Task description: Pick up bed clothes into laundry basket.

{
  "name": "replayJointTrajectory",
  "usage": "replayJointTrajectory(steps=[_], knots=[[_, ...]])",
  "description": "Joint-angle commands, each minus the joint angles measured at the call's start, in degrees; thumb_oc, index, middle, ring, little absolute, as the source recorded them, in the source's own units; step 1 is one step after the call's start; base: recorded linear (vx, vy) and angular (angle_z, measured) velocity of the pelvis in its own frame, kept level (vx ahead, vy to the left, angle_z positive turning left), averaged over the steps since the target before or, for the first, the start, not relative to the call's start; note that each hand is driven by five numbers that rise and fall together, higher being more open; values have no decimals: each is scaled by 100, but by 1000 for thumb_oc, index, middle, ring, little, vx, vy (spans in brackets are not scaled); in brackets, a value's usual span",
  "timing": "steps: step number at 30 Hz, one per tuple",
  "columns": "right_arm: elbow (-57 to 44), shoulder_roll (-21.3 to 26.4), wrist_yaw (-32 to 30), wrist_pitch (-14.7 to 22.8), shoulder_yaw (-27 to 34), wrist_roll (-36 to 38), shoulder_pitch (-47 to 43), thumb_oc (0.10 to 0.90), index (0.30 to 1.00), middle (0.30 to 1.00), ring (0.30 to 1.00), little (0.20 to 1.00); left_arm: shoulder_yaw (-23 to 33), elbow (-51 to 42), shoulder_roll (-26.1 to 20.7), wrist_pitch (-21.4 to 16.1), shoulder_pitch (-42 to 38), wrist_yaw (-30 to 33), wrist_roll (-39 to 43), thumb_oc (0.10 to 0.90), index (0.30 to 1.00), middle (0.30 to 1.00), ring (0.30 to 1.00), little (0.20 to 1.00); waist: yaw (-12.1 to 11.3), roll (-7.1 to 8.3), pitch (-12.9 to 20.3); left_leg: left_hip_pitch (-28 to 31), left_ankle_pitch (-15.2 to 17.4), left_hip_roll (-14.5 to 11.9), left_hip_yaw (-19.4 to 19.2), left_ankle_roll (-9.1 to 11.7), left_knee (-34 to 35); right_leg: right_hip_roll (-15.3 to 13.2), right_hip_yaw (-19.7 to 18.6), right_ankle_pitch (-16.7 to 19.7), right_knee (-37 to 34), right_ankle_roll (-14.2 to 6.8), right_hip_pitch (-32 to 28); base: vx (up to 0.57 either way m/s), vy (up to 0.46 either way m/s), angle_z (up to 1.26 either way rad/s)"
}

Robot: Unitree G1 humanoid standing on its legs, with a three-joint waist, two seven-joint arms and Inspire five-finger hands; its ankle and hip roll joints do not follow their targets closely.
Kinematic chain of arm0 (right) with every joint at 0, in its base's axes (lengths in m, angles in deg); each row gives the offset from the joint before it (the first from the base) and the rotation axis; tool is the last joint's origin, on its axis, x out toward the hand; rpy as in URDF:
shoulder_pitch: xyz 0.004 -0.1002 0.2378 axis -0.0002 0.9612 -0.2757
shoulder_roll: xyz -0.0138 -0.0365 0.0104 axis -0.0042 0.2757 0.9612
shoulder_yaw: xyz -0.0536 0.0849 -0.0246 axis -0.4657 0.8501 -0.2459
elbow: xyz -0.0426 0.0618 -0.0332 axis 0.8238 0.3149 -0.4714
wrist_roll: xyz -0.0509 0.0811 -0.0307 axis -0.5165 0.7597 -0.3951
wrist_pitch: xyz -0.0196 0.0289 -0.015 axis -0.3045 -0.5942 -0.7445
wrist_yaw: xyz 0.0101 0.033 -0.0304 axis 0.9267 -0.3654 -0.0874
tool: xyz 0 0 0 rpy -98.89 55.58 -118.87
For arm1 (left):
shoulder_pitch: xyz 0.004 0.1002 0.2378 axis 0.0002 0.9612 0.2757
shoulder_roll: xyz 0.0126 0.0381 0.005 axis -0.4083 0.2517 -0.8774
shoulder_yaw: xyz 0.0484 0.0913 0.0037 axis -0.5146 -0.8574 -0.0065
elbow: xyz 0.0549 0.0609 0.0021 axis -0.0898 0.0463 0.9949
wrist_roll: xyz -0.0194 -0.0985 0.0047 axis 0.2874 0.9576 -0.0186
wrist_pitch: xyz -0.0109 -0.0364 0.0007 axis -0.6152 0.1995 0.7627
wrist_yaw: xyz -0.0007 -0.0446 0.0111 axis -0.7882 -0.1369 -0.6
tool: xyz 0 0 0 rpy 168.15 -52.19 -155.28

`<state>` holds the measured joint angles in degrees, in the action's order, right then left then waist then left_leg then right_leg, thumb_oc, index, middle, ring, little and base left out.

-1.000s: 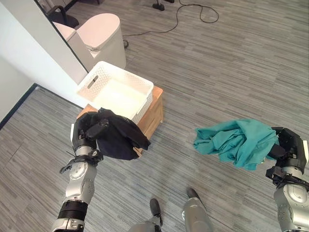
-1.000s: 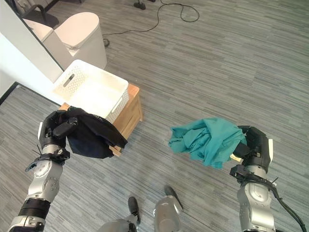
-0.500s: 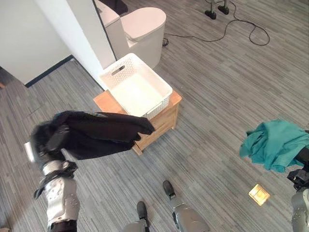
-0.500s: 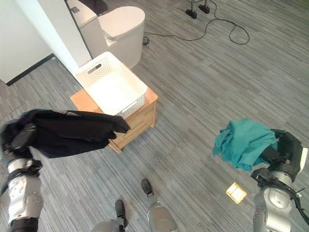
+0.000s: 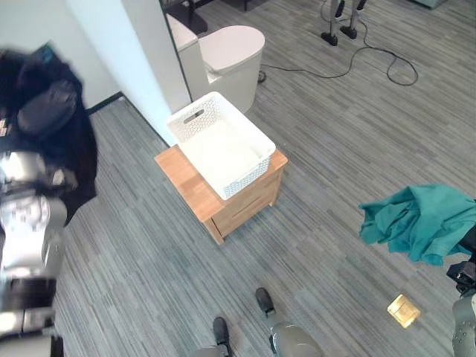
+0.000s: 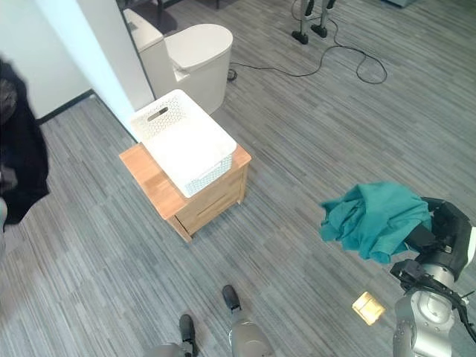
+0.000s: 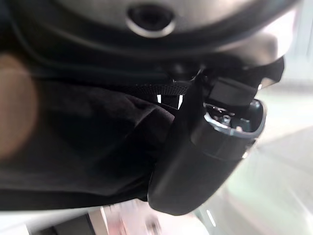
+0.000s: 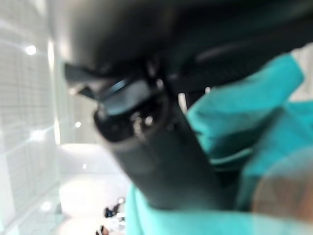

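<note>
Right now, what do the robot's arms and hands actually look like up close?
The arms are silver-grey metal with rounded segments and dark bands at the joints. Each ends in a dark, bulky hand: the left hand is black and blocky, and the right hand is black with a pale edge. In the wrist views a thick, rounded dark thumb stands out.

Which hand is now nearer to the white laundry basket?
The left hand. Left hand holds black cloth far left of the basket; right hand holds teal cloth far right.

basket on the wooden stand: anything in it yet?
Empty. The white basket shows a bare floor inside; the black garment is in the left hand, the teal garment in the right hand.
</note>
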<state>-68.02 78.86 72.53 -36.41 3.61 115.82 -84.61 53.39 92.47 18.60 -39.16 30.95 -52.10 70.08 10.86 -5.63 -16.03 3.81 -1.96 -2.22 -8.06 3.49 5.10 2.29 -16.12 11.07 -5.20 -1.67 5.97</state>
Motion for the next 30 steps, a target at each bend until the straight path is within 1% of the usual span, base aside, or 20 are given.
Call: replayJointTrajectory(steps=[1,2,3,4,5,6,7,9,10,11,12,15,16,17,19,22,23,25,27,30], knots=[[-178,628,98,804,238,275,-106,400,300,300,300,300,-485,297,-707,-684,-1350,-219,528,400,300,300,300,300,313,-34,627,-35,131,110,-82,189,-10,-205,-169,-1523,392,-589,-546,17,3,-10],[-183,601,97,804,254,274,-97,400,300,300,300,300,-562,353,-719,-697,-1439,-242,559,400,300,300,300,300,298,-17,624,-37,131,109,-78,189,-10,-205,-164,-1521,389,-590,-547,20,1,-24],[-198,544,111,799,232,280,-38,400,300,300,300,300,-785,498,-798,-701,-1784,-254,641,400,300,300,300,300,330,-31,627,-41,130,109,-87,195,-10,-210,-168,-1511,374,-604,-545,16,2,-29],[-210,508,119,795,219,287,-8,400,300,300,300,300,-847,587,-816,-691,-1911,-245,662,400,300,300,300,300,355,-44,626,-39,131,110,-101,201,-10,-216,-172,-1505,371,-610,-541,32,7,-30],[-187,410,110,806,230,331,58,400,300,300,300,300,-1109,813,-869,-705,-2362,-201,719,400,300,300,300,300,396,-60,628,-39,133,110,-135,208,-10,-220,-183,-1492,356,-627,-531,22,7,-16],[-187,397,110,806,239,331,60,400,300,300,300,300,-1144,831,-868,-709,-2402,-203,725,400,300,300,300,300,386,-50,626,-39,133,110,-135,208,-10,-220,-183,-1491,355,-627,-531,36,11,-6],[-147,353,73,816,209,361,94,400,300,300,300,300,-1243,977,-830,-705,-2640,-157,805,400,300,300,300,300,456,-81,631,-30,139,116,-170,212,-10,-220,-202,-1475,342,-641,-523,32,11,-7],[-122,298,63,816,227,392,115,400,300,300,300,300,-1347,1137,-812,-698,-2848,-132,853,400,300,300,300,300,469,-79,625,-26,147,111,-190,213,-10,-221,-209,-1465,334,-650,-514,32,12,-10],[-95,278,24,818,245,433,167,400,300,300,300,300,-1456,1367,-827,-666,-3103,-67,891,400,300,300,300,300,536,-95,621,-12,151,109,-245,221,-10,-217,-230,-1454,330,-654,-505,19,7,-14],[-94,260,25,818,258,437,167,400,300,300,300,300,-1525,1413,-824,-673,-3186,-77,908,400,300,300,300,300,517,-81,614,-11,153,106,-249,222,-10,-214,-234,-1453,330,-654,-505,34,15,-17],[-75,230,6,800,279,471,223,400,300,300,300,300,-1595,1661,-798,-607,-3337,-77,1012,400,300,300,300,300,573,-91,605,-4,158,102,-291,226,-10,-205,-257,-1440,329,-659,-487,27,16,-18],[-11,233,-20,789,305,510,282,400,300,300,300,300,-1848,1956,-805,-521,-3693,-76,974,400,300,300,300,300,617,-101,597,-4,166,93,-332,229,-10,-195,-286,-1426,325,-667,-467,23,15,-10],[4,288,-38,807,303,502,306,400,300,300,300,300,-2095,2130,-887,-453,-3994,-89,794,400,300,300,300,300,671,-150,607,-10,165,88,-361,236,-10,-196,-292,-1414,317,-684,-457,14,9,-7],[10,250,-39,810,311,503,294,400,300,300,300,300,-2207,2189,-879,-456,-4124,-93,802,400,300,300,300,300,653,-119,599,-18,166,86,-361,236,-10,-194,-291,-1410,314,-684,-451,18,13,-6],[-33,189,-8,824,327,541,331,400,300,300,300,300,-2347,2194,-897,-453,-4282,-229,871,400,300,300,300,300,694,-134,592,-25,173,85,-384,241,-10,-197,-294,-1399,301,-695,-435,15,12,-4],[-58,116,18,840,232,543,318,400,300,300,300,300,-2658,2300,-730,-452,-4642,-387,929,400,300,300,300,300,771,-177,579,-67,175,89,-416,255,-10,-219,-288,-1369,264,-713,-411,0,0,0],[-58,109,17,840,233,543,317,400,300,300,300,300,-2674,2308,-729,-453,-4660,-390,933,400,300,300,300,300,768,-171,578,-69,174,89,-416,255,-10,-219,-288,-1369,264,-713,-409,0,0,0],[-39,95,49,822,134,515,314,400,300,300,300,300,-2980,2293,-669,-478,-4991,-467,855,400,300,300,300,300,823,-255,600,-75,177,107,-450,265,-10,-244,-306,-1343,231,-737,-403,37,13,-1],[-40,80,72,819,103,520,286,400,300,300,300,300,-3159,2325,-614,-487,-5192,-495,858,400,300,300,300,300,834,-258,597,-85,175,115,-460,266,-10,-256,-308,-1327,217,-744,-394,26,11,-4],[7,110,122,798,4,521,253,400,300,300,300,300,-3467,2297,-559,-545,-5600,-527,829,400,300,300,300,300,874,-345,600,-98,175,139,-481,268,-10,-284,-311,-1307,199,-768,-371,23,11,-7]])
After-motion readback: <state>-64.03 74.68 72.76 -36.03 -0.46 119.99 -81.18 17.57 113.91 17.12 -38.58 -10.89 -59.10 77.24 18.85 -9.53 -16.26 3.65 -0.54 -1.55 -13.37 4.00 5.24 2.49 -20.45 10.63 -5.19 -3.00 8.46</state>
